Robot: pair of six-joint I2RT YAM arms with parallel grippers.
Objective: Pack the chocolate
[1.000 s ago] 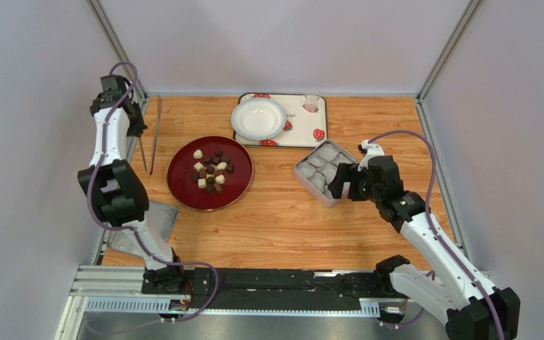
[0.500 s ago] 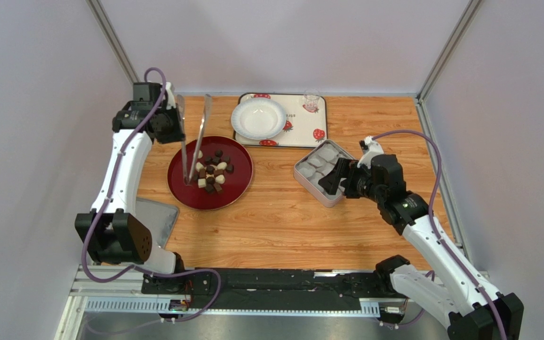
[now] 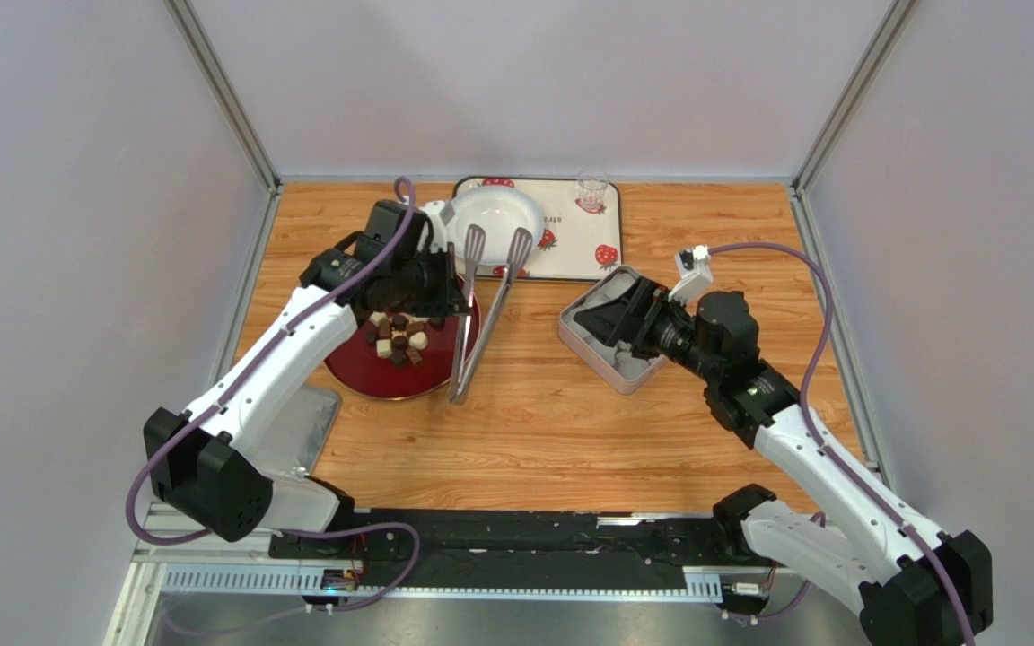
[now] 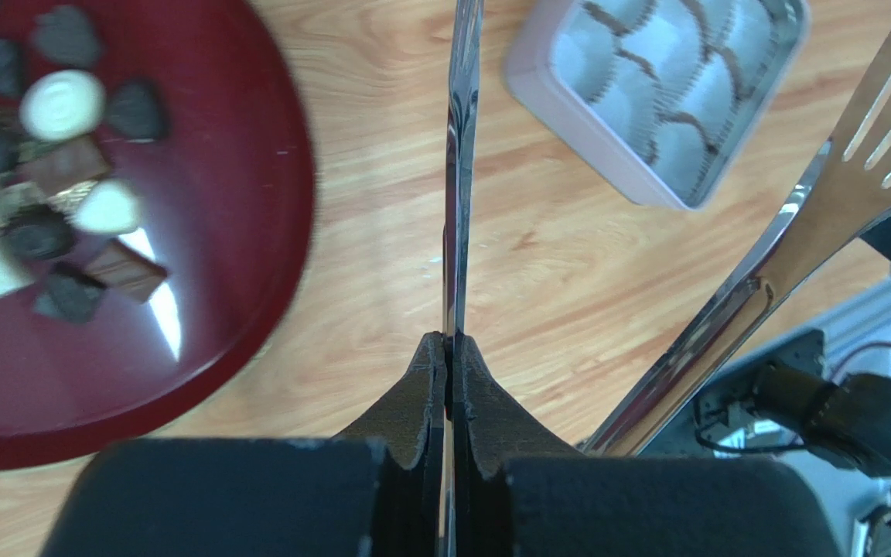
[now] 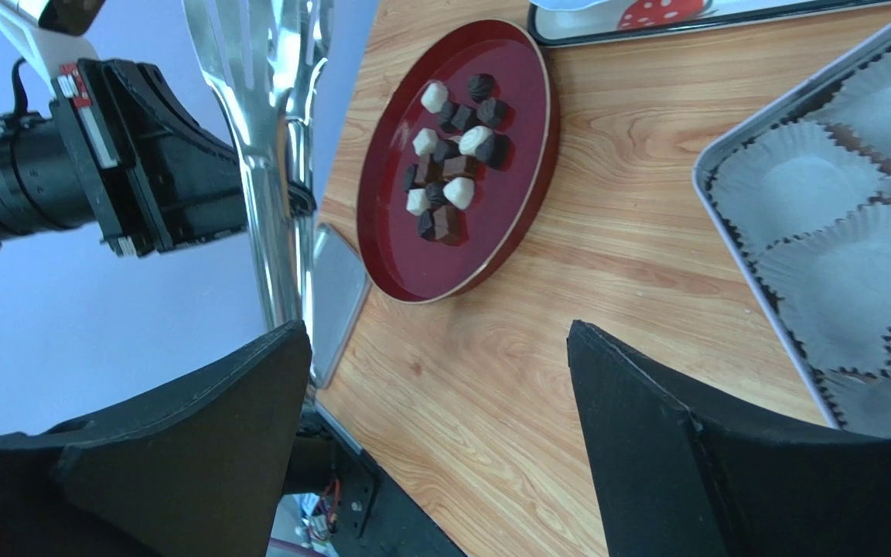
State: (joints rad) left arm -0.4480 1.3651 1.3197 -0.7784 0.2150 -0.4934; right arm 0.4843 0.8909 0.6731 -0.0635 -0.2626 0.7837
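Left jaws clamped on tongs (image 4: 457, 174), right jaws apart; handover step, I reckon: tongs must swing over to the right jaws

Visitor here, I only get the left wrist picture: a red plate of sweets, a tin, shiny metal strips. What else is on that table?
Observer: From above, a white bowl sits on a strawberry-print tray behind the red plate.
Operator: And the metal strips?
Observer: They are tongs; their two arms join at the end nearest the robot's bases.
Operator: Where's the other arm?
Observer: Its right tool hangs open over the tin.
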